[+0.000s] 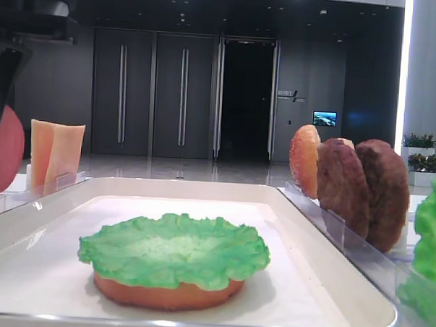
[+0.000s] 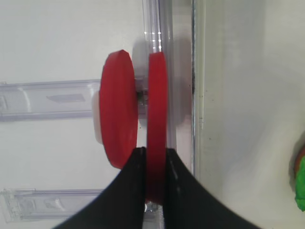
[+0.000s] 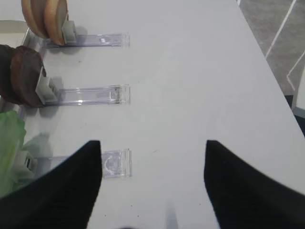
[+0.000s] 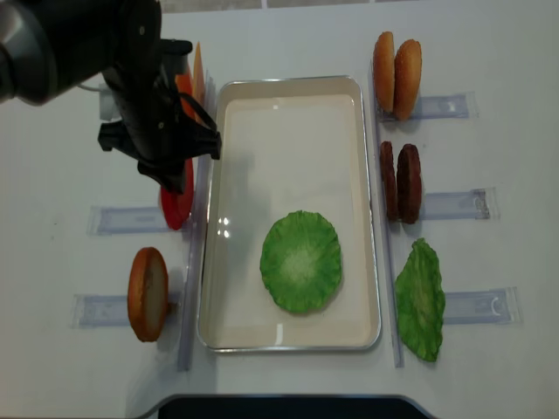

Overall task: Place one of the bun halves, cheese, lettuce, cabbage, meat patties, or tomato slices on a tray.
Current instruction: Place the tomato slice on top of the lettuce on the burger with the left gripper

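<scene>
Several clear racks [image 4: 441, 205] on white table [image 4: 489, 52], perhaps lobby behind.

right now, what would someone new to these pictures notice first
The bright green ruffled lettuce leaf draws the eye first, lying on an orange-tan bun half near the middle of the large white rectangular tray. Next comes the black left gripper, shut on the edge of one smooth red tomato slice lifted just above its clear rack left of the tray, a second slice beside it.
</scene>
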`<action>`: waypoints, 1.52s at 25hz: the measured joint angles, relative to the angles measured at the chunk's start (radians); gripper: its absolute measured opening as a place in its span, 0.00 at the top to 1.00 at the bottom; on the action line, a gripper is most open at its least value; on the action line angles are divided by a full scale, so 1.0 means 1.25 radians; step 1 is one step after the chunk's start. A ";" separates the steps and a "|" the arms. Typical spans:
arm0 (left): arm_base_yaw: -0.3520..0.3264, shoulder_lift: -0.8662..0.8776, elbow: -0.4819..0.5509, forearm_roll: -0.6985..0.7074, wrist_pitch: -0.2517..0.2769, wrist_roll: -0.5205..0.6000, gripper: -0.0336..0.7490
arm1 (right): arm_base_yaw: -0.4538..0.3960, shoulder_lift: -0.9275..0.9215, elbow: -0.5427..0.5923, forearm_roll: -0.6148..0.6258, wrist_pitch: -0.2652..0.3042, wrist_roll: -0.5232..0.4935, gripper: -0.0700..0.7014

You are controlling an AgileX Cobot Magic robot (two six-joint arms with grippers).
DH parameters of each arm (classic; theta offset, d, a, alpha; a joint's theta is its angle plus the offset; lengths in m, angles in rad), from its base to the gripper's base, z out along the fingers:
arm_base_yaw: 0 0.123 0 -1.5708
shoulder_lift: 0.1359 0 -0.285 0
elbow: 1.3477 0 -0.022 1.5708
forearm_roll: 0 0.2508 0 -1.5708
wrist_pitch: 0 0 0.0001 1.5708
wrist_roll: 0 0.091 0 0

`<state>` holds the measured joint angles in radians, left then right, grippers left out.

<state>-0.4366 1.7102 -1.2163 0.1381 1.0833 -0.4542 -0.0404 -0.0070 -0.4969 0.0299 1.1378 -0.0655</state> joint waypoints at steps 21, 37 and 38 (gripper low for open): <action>-0.012 -0.108 0.000 -0.110 0.025 0.001 0.88 | 0.000 0.000 0.000 0.000 0.000 0.000 0.30; -0.057 -0.110 0.029 -0.326 -0.109 0.119 0.88 | 0.000 0.000 0.000 0.000 0.000 0.000 0.30; -0.057 -0.110 0.042 -0.343 -0.120 0.130 0.88 | 0.000 0.000 0.000 0.000 0.000 0.000 0.30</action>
<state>-0.5082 1.5731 -1.1644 -0.2901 0.9329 -0.2914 -0.0404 -0.0070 -0.4969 0.0299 1.1378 -0.0655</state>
